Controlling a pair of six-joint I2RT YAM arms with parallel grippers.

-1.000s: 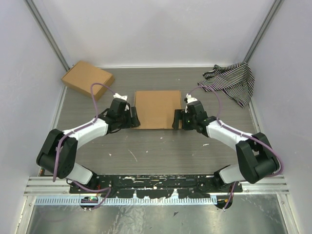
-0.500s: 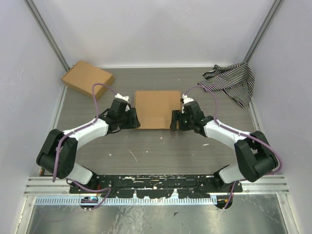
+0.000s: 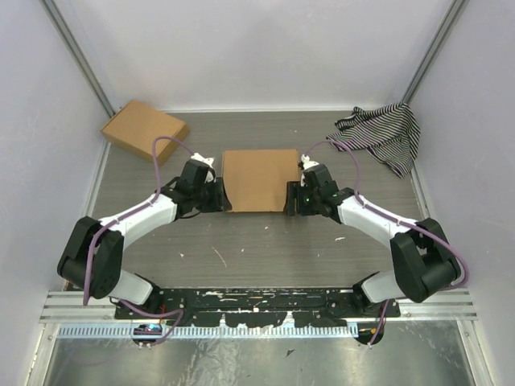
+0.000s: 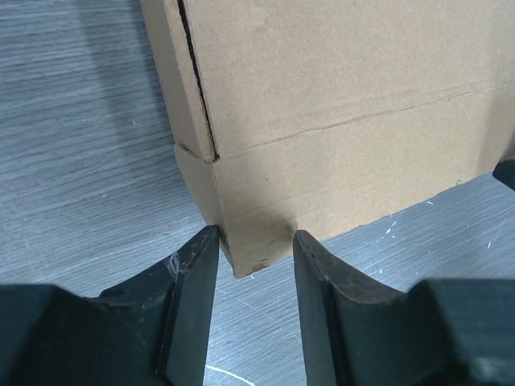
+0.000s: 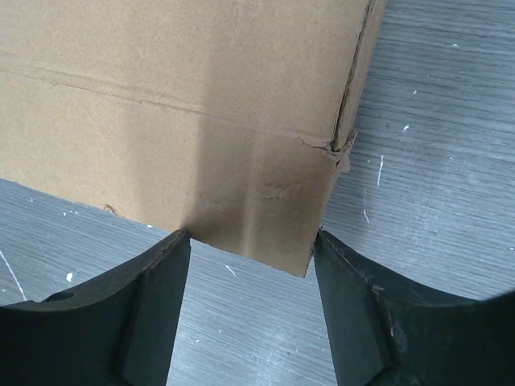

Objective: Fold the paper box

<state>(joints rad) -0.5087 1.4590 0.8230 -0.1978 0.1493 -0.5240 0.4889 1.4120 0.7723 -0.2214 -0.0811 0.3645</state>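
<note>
The paper box (image 3: 259,178) is plain brown corrugated cardboard, matte and faintly ribbed, with a crease line across its face and a dark slit where the side wall meets the top. It lies flat and closed in the middle of the grey, wood-grained worktop (image 3: 265,249), which is flecked with white scuffs. Its long axis runs left to right across my reach.

My left pincer (image 3: 224,195) stands partway open astride the near left corner, one black finger (image 4: 189,297) close against each face. My right pincer (image 3: 290,199) stands a little wider astride the near right corner, where the cardboard edge is slightly torn.

Another brown cardboard box (image 3: 145,130) sits far left, and a crumpled striped cloth (image 3: 382,137) far right.
</note>
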